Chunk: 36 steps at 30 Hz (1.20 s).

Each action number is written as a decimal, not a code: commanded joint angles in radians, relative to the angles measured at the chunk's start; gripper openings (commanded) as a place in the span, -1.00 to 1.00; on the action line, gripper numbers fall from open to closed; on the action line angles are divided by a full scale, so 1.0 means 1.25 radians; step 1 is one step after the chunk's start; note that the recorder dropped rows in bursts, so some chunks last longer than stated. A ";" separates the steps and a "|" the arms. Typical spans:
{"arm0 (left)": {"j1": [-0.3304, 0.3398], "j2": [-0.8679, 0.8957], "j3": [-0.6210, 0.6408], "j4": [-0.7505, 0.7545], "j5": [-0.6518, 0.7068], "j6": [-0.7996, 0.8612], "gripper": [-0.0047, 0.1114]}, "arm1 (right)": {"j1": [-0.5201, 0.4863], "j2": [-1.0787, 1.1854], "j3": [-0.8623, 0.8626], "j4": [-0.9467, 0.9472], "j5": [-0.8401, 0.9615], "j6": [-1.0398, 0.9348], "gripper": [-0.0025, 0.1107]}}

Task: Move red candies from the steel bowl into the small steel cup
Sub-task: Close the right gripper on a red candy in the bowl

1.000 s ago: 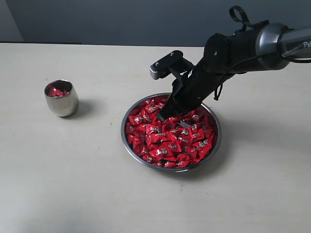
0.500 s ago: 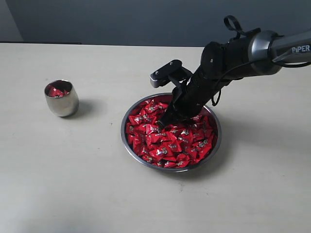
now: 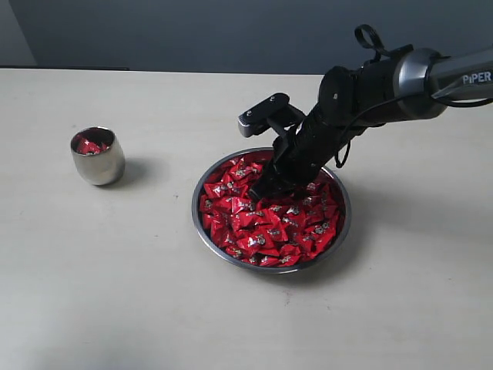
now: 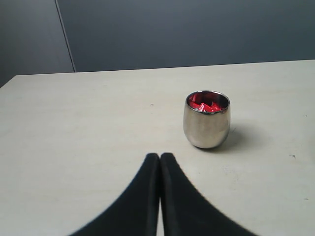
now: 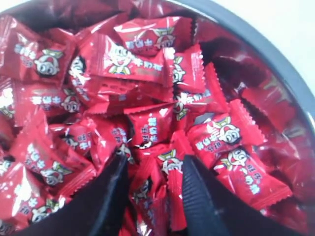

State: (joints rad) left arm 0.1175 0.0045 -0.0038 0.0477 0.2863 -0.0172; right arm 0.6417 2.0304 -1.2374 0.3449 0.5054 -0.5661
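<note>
Straddling red candies (image 5: 147, 64), right gripper (image 5: 155, 162) gapes inside steel bowl (image 5: 270, 50) rim.

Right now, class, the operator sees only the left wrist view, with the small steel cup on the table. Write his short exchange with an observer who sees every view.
Operator: Where is the steel bowl?
Observer: In the exterior view the steel bowl sits to the right of the small steel cup, well apart from it.
Operator: What is the right end effector doing?
Observer: The right end effector is open, dipped among the red candies in that bowl.
</note>
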 commanded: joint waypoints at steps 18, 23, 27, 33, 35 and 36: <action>0.000 -0.004 0.003 -0.002 -0.001 -0.002 -0.91 | 0.033 -0.001 -0.003 -0.009 -0.007 0.000 -0.37; 0.000 -0.004 0.003 -0.002 -0.001 -0.002 -0.91 | 0.028 -0.001 -0.003 -0.036 -0.004 0.001 -0.79; 0.000 -0.004 0.003 -0.002 -0.001 -0.002 -0.91 | 0.028 -0.001 -0.003 -0.038 -0.001 0.003 -0.70; 0.000 -0.004 0.003 -0.002 -0.001 -0.002 -0.91 | 0.028 -0.001 -0.003 -0.044 -0.001 0.014 -0.69; 0.000 -0.004 0.003 -0.002 -0.001 -0.002 -0.91 | 0.028 -0.001 -0.003 -0.048 -0.001 0.016 -0.77; 0.000 -0.004 0.003 -0.002 -0.001 -0.002 -0.91 | 0.028 -0.001 -0.003 -0.052 -0.001 0.016 -0.83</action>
State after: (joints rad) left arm 0.1175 0.0045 -0.0038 0.0477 0.2863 -0.0172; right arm 0.6819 2.0304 -1.2374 0.2966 0.5043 -0.5524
